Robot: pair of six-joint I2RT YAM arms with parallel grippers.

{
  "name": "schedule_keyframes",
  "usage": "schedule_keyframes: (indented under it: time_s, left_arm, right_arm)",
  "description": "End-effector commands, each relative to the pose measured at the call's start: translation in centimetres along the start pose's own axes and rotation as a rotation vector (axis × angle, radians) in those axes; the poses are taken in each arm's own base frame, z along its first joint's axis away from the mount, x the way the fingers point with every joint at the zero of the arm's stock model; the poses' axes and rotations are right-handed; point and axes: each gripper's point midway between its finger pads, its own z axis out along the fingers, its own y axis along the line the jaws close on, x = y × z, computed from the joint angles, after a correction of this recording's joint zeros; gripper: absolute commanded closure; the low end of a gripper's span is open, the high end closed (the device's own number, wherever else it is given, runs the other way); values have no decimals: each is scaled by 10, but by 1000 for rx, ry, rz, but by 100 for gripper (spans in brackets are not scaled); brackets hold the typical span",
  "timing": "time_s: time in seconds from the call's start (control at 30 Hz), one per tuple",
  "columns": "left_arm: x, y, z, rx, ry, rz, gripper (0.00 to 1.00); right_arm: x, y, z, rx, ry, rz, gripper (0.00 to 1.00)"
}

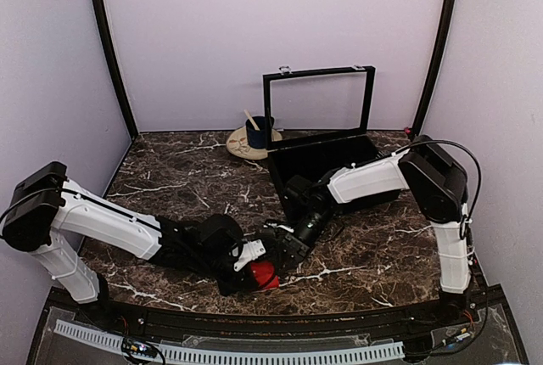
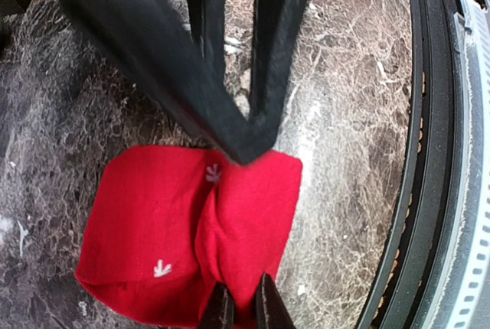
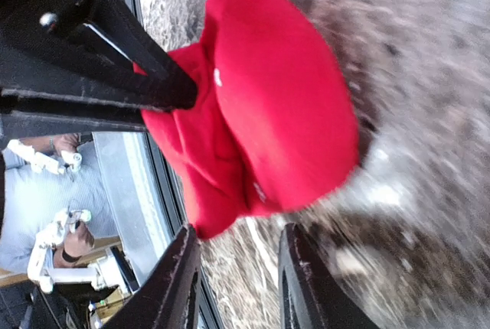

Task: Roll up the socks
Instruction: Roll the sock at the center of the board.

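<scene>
socks [image 1: 263, 274] lower centre, bundled | left jaws pinched shut on fold | right jaws parted, empty | risk: single pinch slips, roll unfurls

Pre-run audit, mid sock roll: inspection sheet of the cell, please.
Surface: dark, white-veined marble-look table.
Job's things: red socks, one bunched bundle lying near the front edge.
Clutter: black box with its lid up; dark blue mug on a tan plate, back centre.
Grippers: left gripper shut on the socks' fabric; right gripper with jaws parted, at the bundle.
Cables: black cable looping off the right arm's elbow.
Surroundings: lilac walls; person beyond the front rail.
</scene>
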Motion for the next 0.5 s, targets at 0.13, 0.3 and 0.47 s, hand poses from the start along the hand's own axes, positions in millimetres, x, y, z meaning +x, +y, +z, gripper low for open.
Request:
schedule_keyframes:
  time_s: [0.13,0.3,0.47]
  left_arm:
    - [20,1,6,107,96,-136,100]
    - [23,3,8,167,141,-191,100]
    - [22,7,6,227,158,-267,100]
  right_arm:
    - [-28,3,-34,52,-196,-49,67]
    - [-30,-5,-45,123,-259,-54,67]
    - [-25,-12,-52,208,-310,-75,68]
